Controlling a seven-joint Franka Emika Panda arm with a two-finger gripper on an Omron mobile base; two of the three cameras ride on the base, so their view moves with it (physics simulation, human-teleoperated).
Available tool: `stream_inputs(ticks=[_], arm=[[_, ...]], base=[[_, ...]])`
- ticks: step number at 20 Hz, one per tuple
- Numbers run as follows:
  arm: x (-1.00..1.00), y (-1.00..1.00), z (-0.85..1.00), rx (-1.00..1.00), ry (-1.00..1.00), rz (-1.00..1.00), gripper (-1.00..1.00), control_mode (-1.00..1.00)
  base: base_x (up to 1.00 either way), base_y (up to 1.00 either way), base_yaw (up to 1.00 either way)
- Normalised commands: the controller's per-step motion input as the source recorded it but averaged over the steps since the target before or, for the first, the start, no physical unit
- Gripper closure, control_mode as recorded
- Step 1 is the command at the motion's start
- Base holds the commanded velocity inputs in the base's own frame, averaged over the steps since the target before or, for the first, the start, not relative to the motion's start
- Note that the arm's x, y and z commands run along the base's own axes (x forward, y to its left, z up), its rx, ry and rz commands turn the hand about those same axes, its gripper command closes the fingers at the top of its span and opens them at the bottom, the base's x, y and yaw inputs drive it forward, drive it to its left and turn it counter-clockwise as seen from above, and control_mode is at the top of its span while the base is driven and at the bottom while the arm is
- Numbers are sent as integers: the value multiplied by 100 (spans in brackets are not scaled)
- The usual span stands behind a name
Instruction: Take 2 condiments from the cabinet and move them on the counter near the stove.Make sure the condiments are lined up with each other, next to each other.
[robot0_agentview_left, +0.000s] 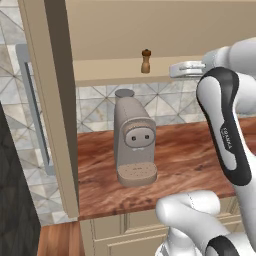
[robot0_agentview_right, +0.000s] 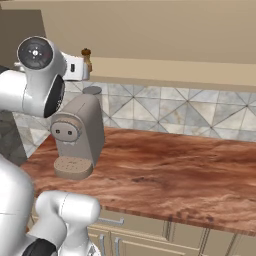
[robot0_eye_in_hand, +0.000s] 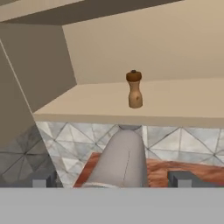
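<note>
Open gripper (robot0_eye_in_hand: 112, 178) faces pepper mill (robot0_eye_in_hand: 134, 89) (upright, seemingly untouched) on cabinet shelf (robot0_eye_in_hand: 183, 103).

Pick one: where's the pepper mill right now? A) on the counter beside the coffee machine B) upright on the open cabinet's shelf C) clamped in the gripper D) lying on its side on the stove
B: the pepper mill stands upright on the cabinet shelf, above the coffee machine, while the gripper is open and short of it.

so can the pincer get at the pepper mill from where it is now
Probably yes: the pincer is open and faces the pepper mill, which stands alone on the shelf with the cabinet door swung aside.
</note>
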Motion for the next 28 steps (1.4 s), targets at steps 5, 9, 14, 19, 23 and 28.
stream_inputs(ticks=[5, 9, 14, 19, 23, 28], arm=[[64, 0, 0, 0, 0, 0, -100, -100], [49, 0, -2, 0, 0, 1, -100, -100], [43, 0, -15, -5, 0, 0, -100, -100], [31, 0, -10, -10, 0, 0, -100, -100], [31, 2, 0, -5, 0, 0, -100, -100], [28, 14, -1, -3, 0, 0, -100, -100]], base=[[0, 0, 0], [0, 0, 0], [0, 0, 0], [0, 0, 0], [0, 0, 0], [0, 0, 0]])
